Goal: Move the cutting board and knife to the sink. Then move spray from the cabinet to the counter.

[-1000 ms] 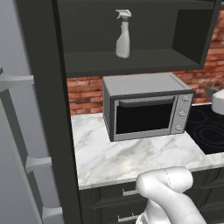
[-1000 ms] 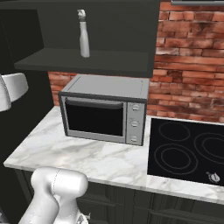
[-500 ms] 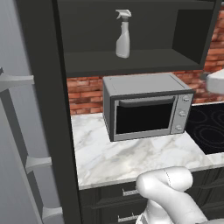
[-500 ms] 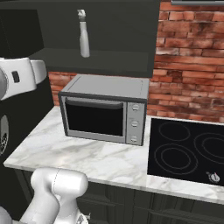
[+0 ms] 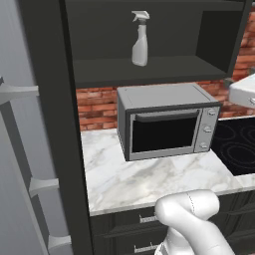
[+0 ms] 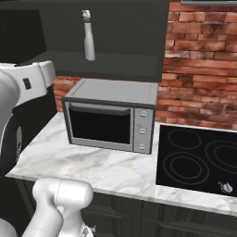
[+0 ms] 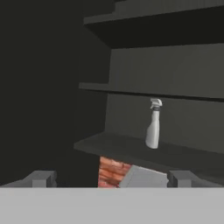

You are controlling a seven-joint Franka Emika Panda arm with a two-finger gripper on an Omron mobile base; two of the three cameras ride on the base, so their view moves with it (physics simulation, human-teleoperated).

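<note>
My tool (image 7: pixel 112 178) stood wide open, gripping nothing, its 2 fingertips (image 7: pixel 41 178) spread apart and well short of the spray (image 7: pixel 152 124). The spray stood upright on the cabinet (image 7: pixel 131 151) shelf, at about 1 o'clock from my tool. A microwave (image 5: pixel 167 123) sat on the white marble table (image 5: pixel 149 179) below that shelf, with a black cooktop (image 6: pixel 199 159) just beside it.

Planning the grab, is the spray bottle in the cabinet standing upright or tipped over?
Upright: the spray bottle stands on its base on the cabinet shelf, trigger nozzle on top.
</note>
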